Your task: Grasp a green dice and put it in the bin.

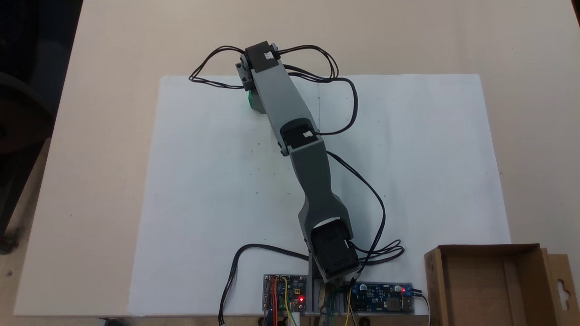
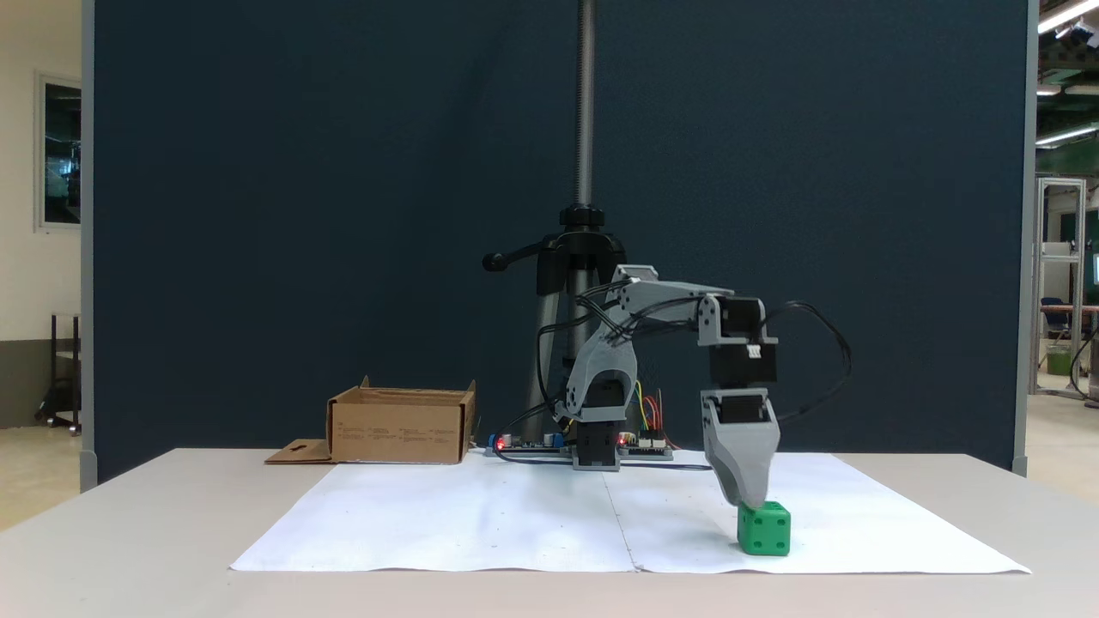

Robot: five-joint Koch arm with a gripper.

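Note:
The green dice (image 2: 764, 528) rests on the white paper near its front right corner. In a fixed view from above, just a green sliver of the dice (image 1: 248, 99) peeks out beside the wrist. My gripper (image 2: 750, 499) points straight down, its grey tip at the dice's top left edge. One tapering jaw faces the camera and hides the other, so the gap is not visible. The bin (image 2: 395, 433) is a brown cardboard box standing far off at the table's back left in the side view. From above, the bin (image 1: 433, 285) is at the bottom right.
A white paper sheet (image 1: 213, 190) covers the table's middle. Two circuit boards (image 1: 284, 292) (image 1: 383, 296) with red lights flank the arm's base. Black cables (image 1: 349, 108) loop off the arm. A camera stand (image 2: 584, 257) rises behind the base.

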